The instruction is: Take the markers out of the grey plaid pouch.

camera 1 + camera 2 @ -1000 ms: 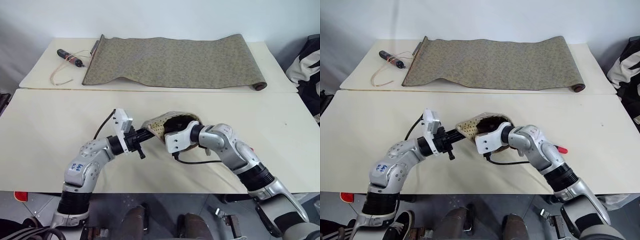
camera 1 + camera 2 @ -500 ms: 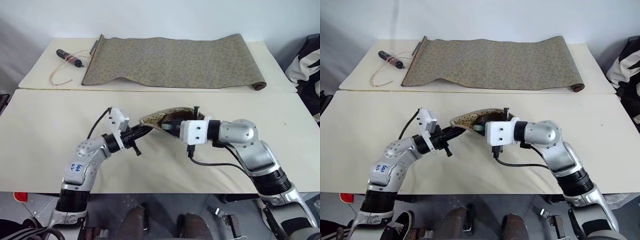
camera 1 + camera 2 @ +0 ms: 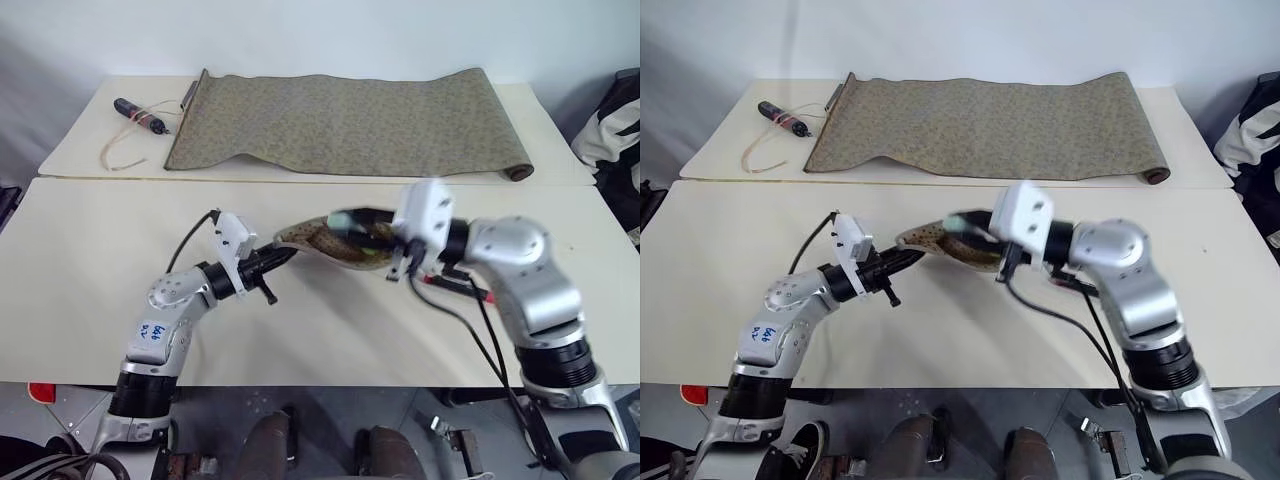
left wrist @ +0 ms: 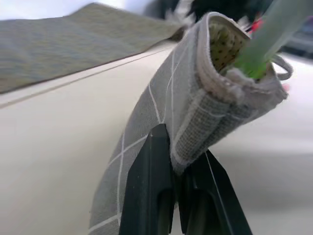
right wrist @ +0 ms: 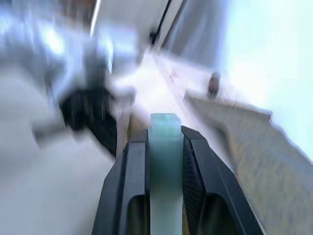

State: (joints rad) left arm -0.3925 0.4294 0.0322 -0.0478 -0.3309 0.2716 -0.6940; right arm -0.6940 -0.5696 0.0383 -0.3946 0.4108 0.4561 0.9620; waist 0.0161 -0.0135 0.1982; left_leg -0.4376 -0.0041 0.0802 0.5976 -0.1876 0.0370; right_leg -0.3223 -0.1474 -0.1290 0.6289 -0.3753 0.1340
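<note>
Left hand (image 4: 178, 196) is clamped shut on one end of the grey plaid pouch (image 4: 195, 112), holding it up off the near desk (image 3: 90, 260) around its middle so the mouth stays open. Right hand (image 5: 165, 147) is closed on the pale green marker (image 5: 165, 161), pinched between both fingers, its far end still in the pouch mouth (lining shows tan, speckled). Something red by the right arm, probably the other marker; too blurred to confirm.
</note>
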